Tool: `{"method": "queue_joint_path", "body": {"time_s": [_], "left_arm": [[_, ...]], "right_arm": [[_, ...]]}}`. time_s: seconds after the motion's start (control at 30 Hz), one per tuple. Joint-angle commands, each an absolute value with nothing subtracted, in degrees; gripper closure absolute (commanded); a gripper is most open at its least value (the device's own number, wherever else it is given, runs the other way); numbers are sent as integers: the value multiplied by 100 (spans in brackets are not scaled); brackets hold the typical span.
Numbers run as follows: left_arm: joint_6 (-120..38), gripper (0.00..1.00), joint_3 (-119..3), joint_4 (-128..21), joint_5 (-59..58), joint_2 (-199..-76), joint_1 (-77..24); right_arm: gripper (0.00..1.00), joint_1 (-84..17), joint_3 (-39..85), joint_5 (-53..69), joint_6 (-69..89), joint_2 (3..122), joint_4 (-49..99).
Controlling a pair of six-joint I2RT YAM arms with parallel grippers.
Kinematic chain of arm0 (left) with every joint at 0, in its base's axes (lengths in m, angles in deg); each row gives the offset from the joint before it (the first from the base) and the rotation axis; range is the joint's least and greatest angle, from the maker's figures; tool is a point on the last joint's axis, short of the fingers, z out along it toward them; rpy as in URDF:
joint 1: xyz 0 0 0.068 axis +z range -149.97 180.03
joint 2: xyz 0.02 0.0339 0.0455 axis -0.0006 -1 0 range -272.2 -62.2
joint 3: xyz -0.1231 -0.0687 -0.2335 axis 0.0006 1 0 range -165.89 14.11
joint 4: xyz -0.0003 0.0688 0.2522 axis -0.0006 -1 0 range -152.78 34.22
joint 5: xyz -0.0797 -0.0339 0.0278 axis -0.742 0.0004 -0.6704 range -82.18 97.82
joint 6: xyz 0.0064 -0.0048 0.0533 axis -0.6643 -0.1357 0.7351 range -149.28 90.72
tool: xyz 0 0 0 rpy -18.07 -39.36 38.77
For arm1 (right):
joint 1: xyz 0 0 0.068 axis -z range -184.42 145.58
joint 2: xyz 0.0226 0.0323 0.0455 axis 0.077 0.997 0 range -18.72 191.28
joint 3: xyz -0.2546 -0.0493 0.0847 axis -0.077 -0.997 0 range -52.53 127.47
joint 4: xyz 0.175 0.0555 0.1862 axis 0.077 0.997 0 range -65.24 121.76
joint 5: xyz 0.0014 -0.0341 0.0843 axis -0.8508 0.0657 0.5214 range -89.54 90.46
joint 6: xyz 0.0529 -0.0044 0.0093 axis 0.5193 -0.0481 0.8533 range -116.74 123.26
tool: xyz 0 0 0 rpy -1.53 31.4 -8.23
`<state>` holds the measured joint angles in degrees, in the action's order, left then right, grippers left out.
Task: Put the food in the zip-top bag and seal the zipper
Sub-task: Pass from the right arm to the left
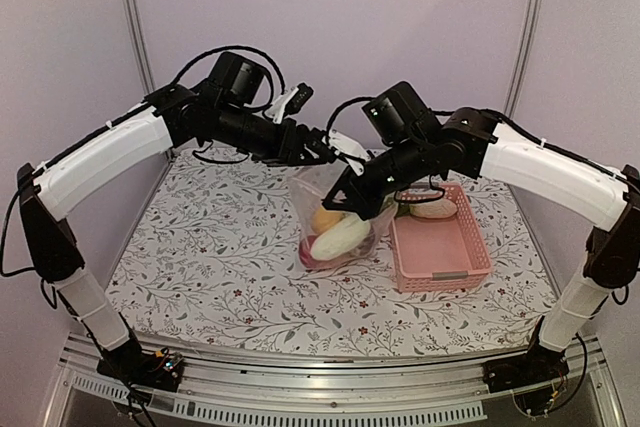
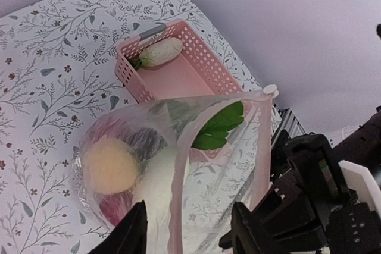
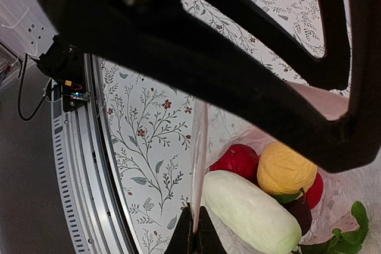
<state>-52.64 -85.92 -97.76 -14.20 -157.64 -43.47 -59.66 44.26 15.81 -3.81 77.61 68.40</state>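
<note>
Right gripper [image 3: 194, 233] pinches the zipper [image 3: 197, 147] edge; left gripper [image 2: 189, 230] straddles it, 2 fingers apart; bare table [image 1: 200, 247] spreads leftward.

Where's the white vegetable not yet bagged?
The white vegetable lies at the far end of the pink basket, right of the zip-top bag in the top view.
</note>
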Motion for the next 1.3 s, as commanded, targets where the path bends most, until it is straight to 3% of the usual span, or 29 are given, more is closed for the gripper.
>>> {"method": "queue_joint_path", "body": {"time_s": [0.0, 0.23, 0.3, 0.43, 0.57, 0.83, 0.93, 1.07, 1.27], "left_arm": [[-5274, 62, -8701, -9952, -1599, -15953, -4383], [-5166, 92, -9032, -9937, -1343, -16207, -4376], [-5136, 99, -9167, -9946, -1411, -16304, -4376], [-5212, 100, -9166, -9944, -1459, -16359, -4374], [-5360, 100, -9070, -9953, -1458, -16330, -4323], [-5754, 100, -8797, -9728, -1456, -16196, -4216], [-5717, 100, -8827, -9722, -1557, -16169, -4220], [-5735, 100, -8815, -9711, -1608, -16127, -4220], [-5776, 100, -8793, -9658, -1619, -15989, -4220]], "right_arm": [[98, -5996, 4289, 1592, -292, 7518, 6669], [95, -5996, 4289, 1606, -265, 7464, 6767], [86, -5997, 4396, 1699, -198, 7428, 6847], [57, -5956, 4612, 1814, 102, 7100, 6825], [44, -5556, 4314, 2020, 539, 6471, 6360], [45, -3980, 3184, 869, 1416, 5724, 6015], [51, -3345, 2782, 608, 1858, 5698, 6115], [56, -2475, 2245, 992, 2671, 5974, 6195], [55, -2349, 2158, 672, 2885, 6982, 6273]]}}
